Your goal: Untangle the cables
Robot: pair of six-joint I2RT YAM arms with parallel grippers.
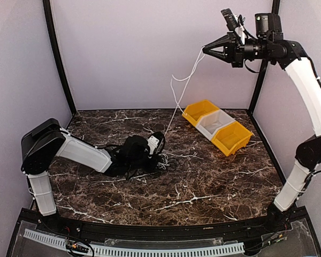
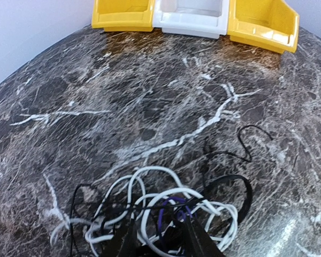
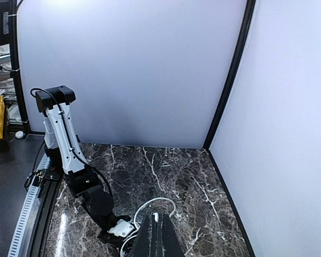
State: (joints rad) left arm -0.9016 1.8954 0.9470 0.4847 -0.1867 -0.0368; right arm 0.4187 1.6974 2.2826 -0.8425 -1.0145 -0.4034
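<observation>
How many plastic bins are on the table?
3, touching in one row at the far right: the far yellow bin, the white bin in the middle, the near yellow bin. No others show.

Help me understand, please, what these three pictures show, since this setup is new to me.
A left arm and a right arm are bolted at the near edge of the table. The wide picture looks down from above and behind them; the other two come from cameras on each wrist. On it lie a clump of cables, white and black, and three bins, yellow, white, yellow. The left gripper sits low at the clump; whether it grips is unclear. The right gripper, raised high, is shut on the white cable, stretched up from the clump.
</observation>
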